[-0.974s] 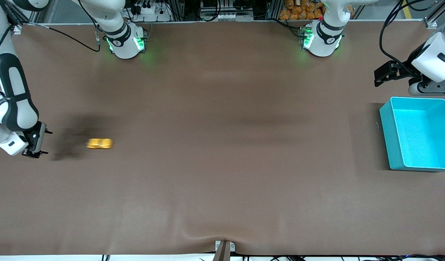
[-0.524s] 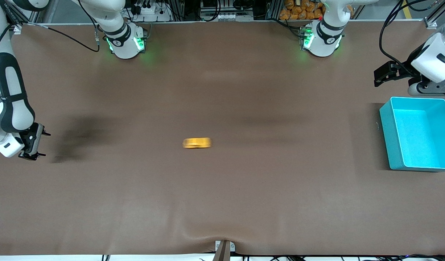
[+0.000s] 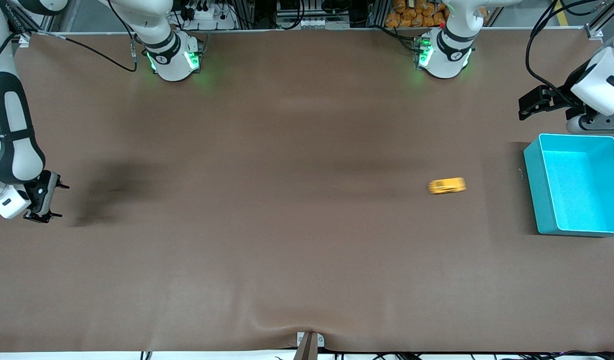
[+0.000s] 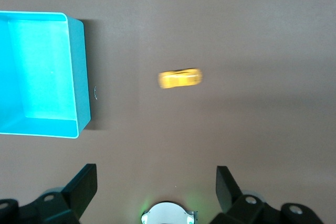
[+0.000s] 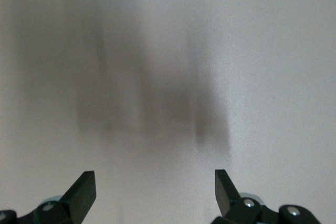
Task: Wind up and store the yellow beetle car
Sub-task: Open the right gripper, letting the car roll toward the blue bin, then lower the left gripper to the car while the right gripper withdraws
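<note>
The yellow beetle car (image 3: 447, 186) is on the brown table, blurred with motion, a short way from the teal bin (image 3: 536, 190) at the left arm's end. In the left wrist view the car (image 4: 180, 78) is beside the bin (image 4: 82, 77). My left gripper (image 3: 523, 106) is open and empty, up in the air beside the bin; its fingers (image 4: 84, 182) are spread wide. My right gripper (image 3: 62, 201) is open and empty, low over the table at the right arm's end, and its wrist view shows only bare table between its fingers (image 5: 84, 184).
The teal bin's floor is bare. Both arm bases (image 3: 174, 57) stand at the table's back edge. A small bracket (image 3: 309, 344) sits at the front edge. Cables hang by the left arm's end.
The car has run across the table from beside my right gripper to near the teal bin. My right gripper has barely moved. The left gripper has barely moved.
</note>
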